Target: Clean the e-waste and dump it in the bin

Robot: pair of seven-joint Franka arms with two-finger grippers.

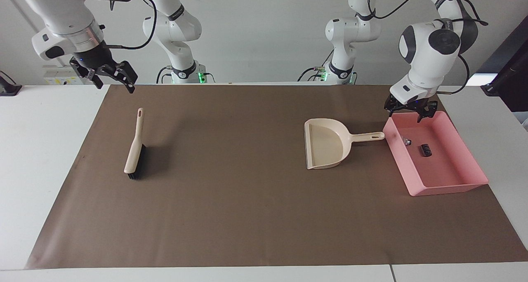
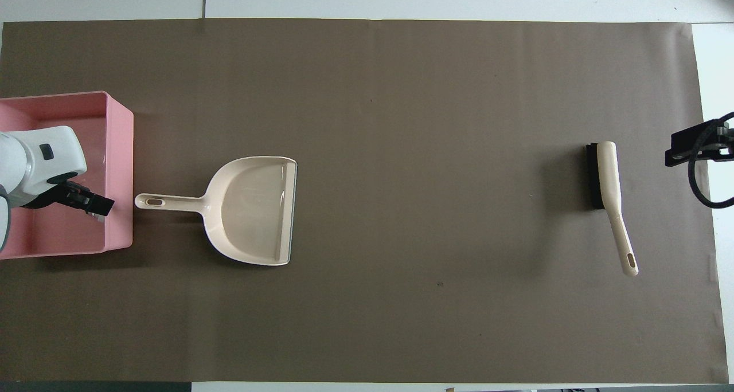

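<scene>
The pink bin (image 1: 449,189) stands at the left arm's end of the brown mat; it also shows in the overhead view (image 2: 119,151). In it lie the e-waste bits: a white-grey bit (image 1: 407,142) and a small black block (image 1: 426,150). My left gripper (image 1: 408,111) hangs open and empty over the bin's end nearer the robots; in the overhead view (image 2: 97,206) the arm hides the bits. My right gripper (image 1: 114,82) is open, empty and raised over the right arm's end of the table, and its edge shows in the overhead view (image 2: 682,151).
The beige dustpan (image 1: 326,144) lies flat on the mat beside the bin, its handle pointing at the bin; it also shows in the overhead view (image 2: 252,208). A beige brush (image 1: 135,150) with black bristles lies toward the right arm's end, also in the overhead view (image 2: 608,180).
</scene>
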